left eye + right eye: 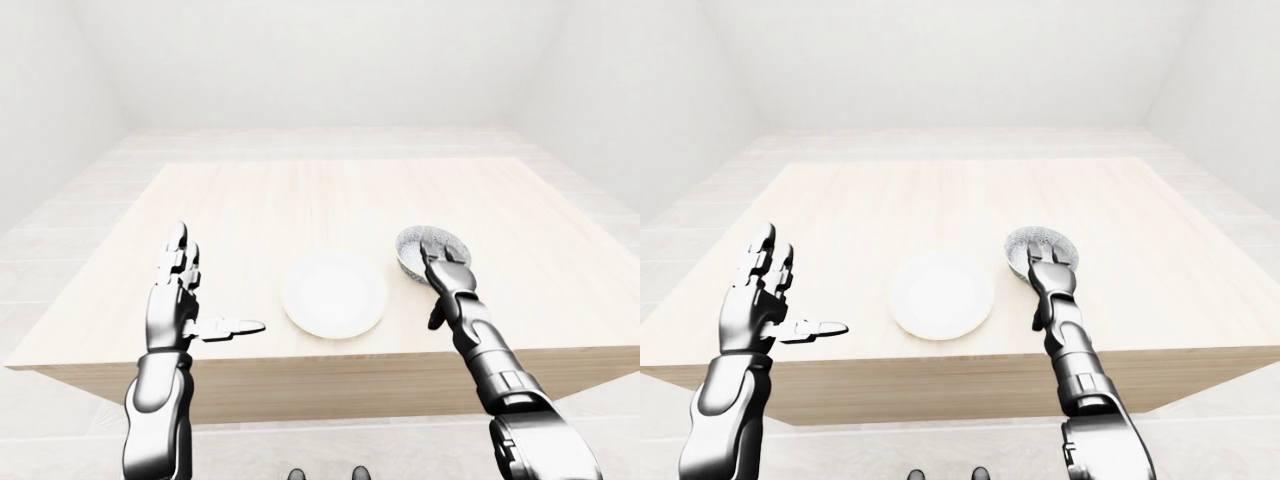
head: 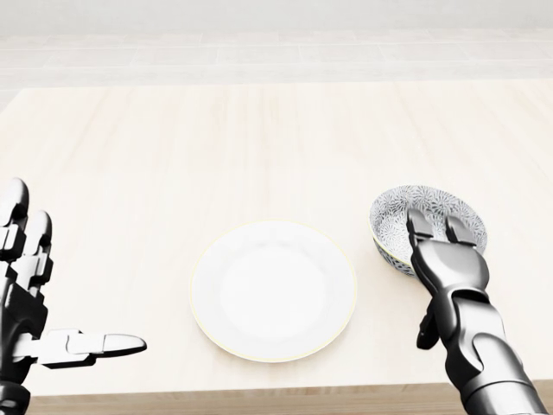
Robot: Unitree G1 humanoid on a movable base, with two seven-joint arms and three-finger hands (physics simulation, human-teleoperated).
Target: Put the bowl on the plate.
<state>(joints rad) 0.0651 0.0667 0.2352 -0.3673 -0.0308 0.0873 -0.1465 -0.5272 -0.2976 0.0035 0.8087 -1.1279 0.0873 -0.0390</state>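
Head view: the bowl (image 2: 425,201) is small and round, with a blue-grey floral pattern. It stands on the table (image 2: 259,147) to the right of the plate (image 2: 273,290), near it but apart. The plate is white with a pale rim. My right hand (image 2: 449,268) is open, its fingers (image 2: 419,226) extended over the bowl's near rim into its hollow; contact looks likely but is unclear. My left hand (image 2: 26,294) is spread open, well apart from both.

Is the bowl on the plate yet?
No, the bowl sits on the table, right of the plate and apart from it.
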